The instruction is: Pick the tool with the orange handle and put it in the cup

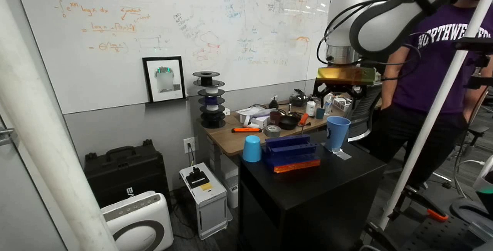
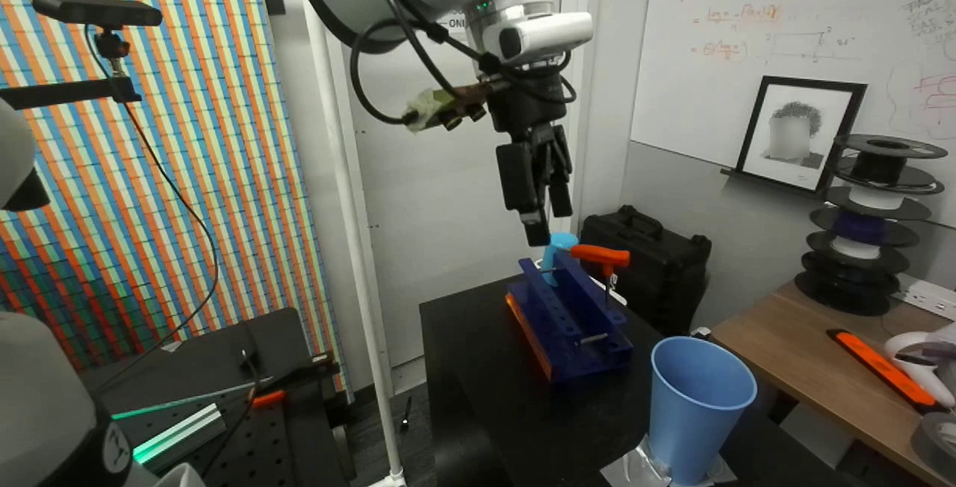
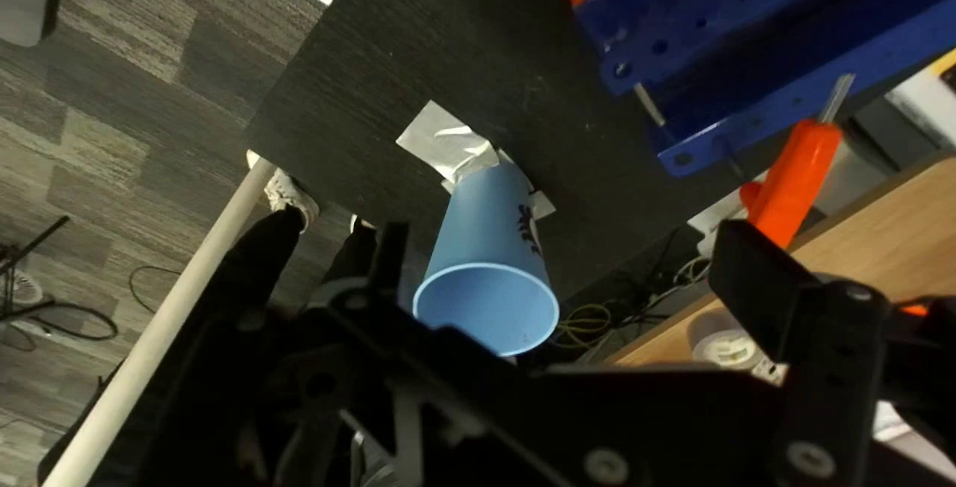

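The tool with the orange handle [image 1: 304, 119] stands in the blue rack [image 1: 291, 149], its shaft down and its handle on top. It also shows in an exterior view [image 2: 600, 255] and at the right of the wrist view [image 3: 795, 181]. The cup [image 2: 698, 412] is mid-blue and stands upright, mouth up, taped at its base to the black cabinet top. It also shows in an exterior view [image 1: 337, 133] and in the wrist view [image 3: 485, 248], where I see no object in it. My gripper [image 2: 549, 224] is open and empty, high above the rack and cup.
A shorter light-blue cup [image 1: 252, 148] stands upside down beside the rack. A wooden desk [image 2: 792, 337] with an orange cutter [image 2: 885, 367], tape and black spools [image 1: 210, 99] adjoins the cabinet. A white pole [image 2: 351, 196] and a person [image 1: 435, 66] stand nearby.
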Controlling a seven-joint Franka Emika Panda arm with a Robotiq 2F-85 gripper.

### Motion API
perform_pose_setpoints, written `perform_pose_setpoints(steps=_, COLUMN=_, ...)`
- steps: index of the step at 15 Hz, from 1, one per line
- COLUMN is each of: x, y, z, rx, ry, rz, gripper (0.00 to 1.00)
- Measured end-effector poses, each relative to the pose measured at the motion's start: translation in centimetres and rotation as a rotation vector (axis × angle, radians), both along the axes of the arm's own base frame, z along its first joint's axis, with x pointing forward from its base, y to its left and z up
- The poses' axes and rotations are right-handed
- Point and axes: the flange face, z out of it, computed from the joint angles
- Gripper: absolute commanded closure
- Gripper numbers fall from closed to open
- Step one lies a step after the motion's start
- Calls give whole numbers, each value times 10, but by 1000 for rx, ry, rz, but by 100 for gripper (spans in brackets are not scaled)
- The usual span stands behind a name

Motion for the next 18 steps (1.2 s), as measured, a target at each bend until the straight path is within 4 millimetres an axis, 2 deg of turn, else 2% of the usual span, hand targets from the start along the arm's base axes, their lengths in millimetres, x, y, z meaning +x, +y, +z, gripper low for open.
perform_pose_setpoints(steps=3, x=11, y=-17, z=-18, rx=-40, ry=-94, rz=-120, gripper=0)
perform_pose_setpoints(steps=6, x=24, y=-19, z=-29, rx=-51, ry=-161, rz=-214, gripper=0)
perform_pose_setpoints(steps=15, x=82, y=39, z=-32, rx=15, ry=-228, rz=-218, gripper=0)
perform_pose_setpoints(steps=18, x=87, y=44, z=-51, rx=35, ry=-194, rz=-229, gripper=0)
